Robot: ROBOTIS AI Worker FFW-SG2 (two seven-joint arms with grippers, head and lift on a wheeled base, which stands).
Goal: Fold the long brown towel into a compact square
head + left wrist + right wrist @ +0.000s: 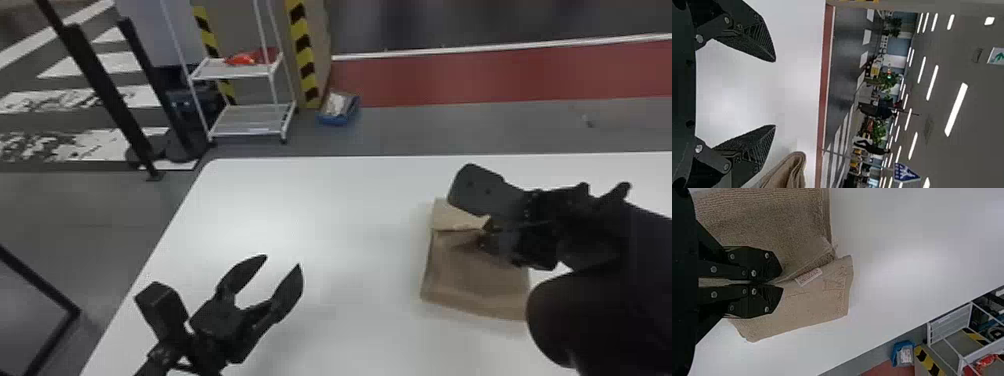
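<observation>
Brown towel (pixel 475 292) lying partly folded on white table (pixel 350 215). You're pinching its flap with right gripper (pixel 782 284), likely controlling the fold; left gripper (pixel 283 261) hanging spread, well apart, presumably leaving room.

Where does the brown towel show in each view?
Head view: brown towel right of centre.
Left wrist view: part of it at the border, beside the left gripper.
Right wrist view: around the right gripper, which pinches it.
Shared landmark: white table.
</observation>
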